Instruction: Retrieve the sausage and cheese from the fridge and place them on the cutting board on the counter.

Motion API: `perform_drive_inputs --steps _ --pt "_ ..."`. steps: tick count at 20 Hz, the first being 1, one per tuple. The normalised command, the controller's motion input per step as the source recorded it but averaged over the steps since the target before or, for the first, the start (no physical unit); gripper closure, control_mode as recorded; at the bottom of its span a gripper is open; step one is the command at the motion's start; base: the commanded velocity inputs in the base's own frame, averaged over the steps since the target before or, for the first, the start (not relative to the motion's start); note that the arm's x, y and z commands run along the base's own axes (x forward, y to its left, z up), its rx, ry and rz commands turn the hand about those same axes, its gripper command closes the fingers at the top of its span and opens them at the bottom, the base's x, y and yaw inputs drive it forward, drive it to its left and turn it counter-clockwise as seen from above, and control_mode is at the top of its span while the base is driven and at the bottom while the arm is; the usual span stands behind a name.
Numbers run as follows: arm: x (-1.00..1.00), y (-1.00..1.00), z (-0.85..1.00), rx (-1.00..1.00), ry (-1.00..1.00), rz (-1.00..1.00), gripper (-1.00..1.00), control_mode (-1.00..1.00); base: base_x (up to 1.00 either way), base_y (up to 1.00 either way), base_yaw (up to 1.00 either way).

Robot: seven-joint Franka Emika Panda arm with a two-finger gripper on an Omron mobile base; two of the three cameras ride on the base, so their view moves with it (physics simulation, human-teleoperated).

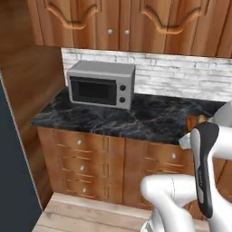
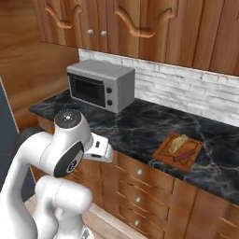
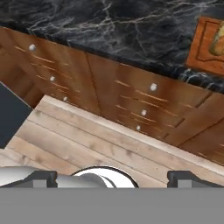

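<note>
The cutting board [image 2: 164, 152] lies on the black marble counter [image 2: 140, 126] near its front edge. On it rest the yellowish cheese [image 2: 177, 144] and, beside it, the dark sausage [image 2: 186, 154]. In the hand view the board [image 3: 202, 48] sits at the top right with the cheese [image 3: 217, 43] at the frame's edge. My gripper [image 3: 114, 178] hangs open over the wooden floor in front of the drawers, well left of the board, with nothing between its fingertips [image 3: 41, 178]. The dark blue fridge [image 1: 9, 158] edges the left side, and the arm hides most of the board [image 1: 195, 121] in the left base view.
A grey microwave [image 2: 100, 85] stands at the back left of the counter. Brown drawers with round knobs [image 3: 131, 96] run below the worktop, wooden wall cabinets [image 1: 127, 22] hang above. A wooden side panel [image 1: 31, 81] separates fridge and counter.
</note>
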Motion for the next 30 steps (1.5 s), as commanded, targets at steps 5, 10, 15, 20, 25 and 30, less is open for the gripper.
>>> perform_drive_inputs --steps 5,10,15,20,25,30 --pt "0.0 0.0 0.0 0.0 0.0 0.0 -1.0 1.0 -0.34 0.54 0.62" --pt "0.0 0.0 0.0 0.0 0.0 0.0 -1.0 1.0 -0.24 0.72 0.39" --pt "0.0 0.0 0.0 0.0 0.0 0.0 -1.0 1.0 -0.01 0.91 0.06" --pt "0.0 0.0 0.0 0.0 0.0 0.0 -1.0 1.0 0.03 0.94 0.0" --pt "0.0 0.0 0.0 0.0 0.0 0.0 -1.0 1.0 0.05 0.94 0.0" --pt "0.0 0.0 0.0 0.0 0.0 0.0 -1.0 1.0 0.17 0.94 0.0"
